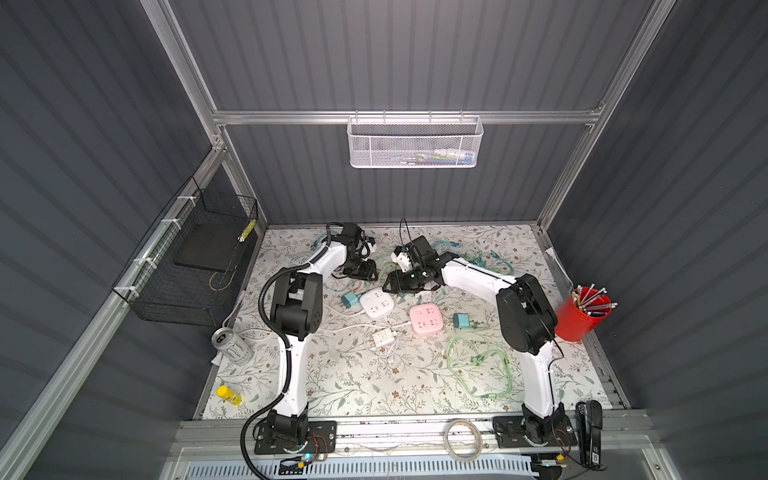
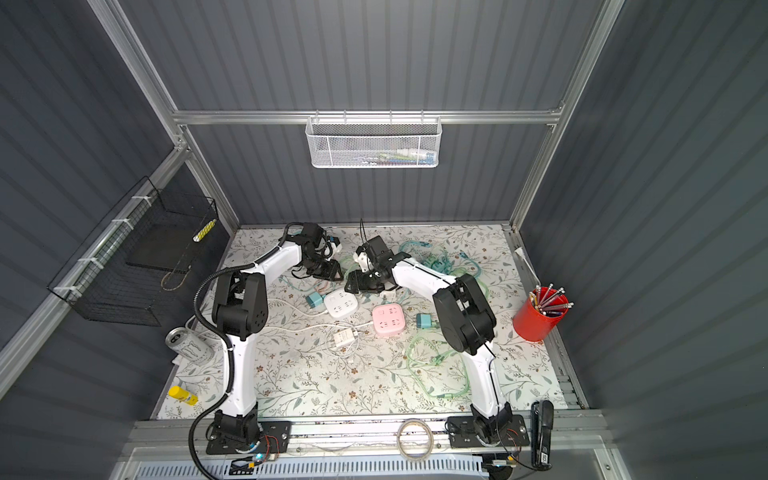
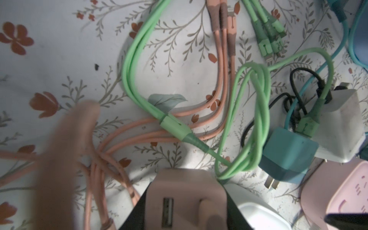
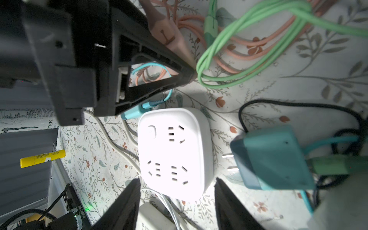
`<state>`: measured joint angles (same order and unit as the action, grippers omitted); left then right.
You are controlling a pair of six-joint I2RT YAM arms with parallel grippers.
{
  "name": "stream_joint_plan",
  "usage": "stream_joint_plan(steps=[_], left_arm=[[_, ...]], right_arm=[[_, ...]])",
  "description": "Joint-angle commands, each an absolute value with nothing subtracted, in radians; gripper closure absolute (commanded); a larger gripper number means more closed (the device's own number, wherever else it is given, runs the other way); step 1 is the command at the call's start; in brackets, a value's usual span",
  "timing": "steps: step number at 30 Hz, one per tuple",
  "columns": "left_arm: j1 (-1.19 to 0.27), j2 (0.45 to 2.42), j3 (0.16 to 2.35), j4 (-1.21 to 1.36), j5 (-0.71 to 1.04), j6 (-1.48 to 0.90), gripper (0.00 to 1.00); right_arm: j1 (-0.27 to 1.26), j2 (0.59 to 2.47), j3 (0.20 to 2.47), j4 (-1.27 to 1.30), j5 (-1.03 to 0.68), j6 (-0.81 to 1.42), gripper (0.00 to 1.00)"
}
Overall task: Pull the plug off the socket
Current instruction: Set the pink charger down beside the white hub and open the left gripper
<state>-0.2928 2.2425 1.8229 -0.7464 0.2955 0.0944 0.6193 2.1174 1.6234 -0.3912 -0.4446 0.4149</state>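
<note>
Around the middle socket block (image 1: 377,303): just left, a plug adapter (image 1: 350,300); right and nearer, a second socket block (image 1: 425,318); in front, a charger (image 1: 383,337); behind, a plug (image 3: 179,179) in the left gripper (image 3: 186,187); far left, a can (image 1: 230,343); far right, a pen cup (image 1: 582,313).

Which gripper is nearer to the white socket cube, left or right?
Right. The right gripper hovers open at the edge of the white socket cube; the left gripper, holding a pink USB charger, is past the opposite edge, farther off.
</note>
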Motion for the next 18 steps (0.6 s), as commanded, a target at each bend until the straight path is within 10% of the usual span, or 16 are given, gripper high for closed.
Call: stream_joint_plan(steps=[1, 18], left_arm=[[-0.291, 2.276, 1.865, -0.824, 0.290, 0.091, 0.71], [-0.291, 2.287, 1.949, -0.882, 0.262, 0.083, 0.36]], right_arm=[[0.616, 2.077, 1.607, -0.394, -0.437, 0.401, 0.39], [0.609, 2.074, 1.580, -0.365, -0.445, 0.409, 0.38]])
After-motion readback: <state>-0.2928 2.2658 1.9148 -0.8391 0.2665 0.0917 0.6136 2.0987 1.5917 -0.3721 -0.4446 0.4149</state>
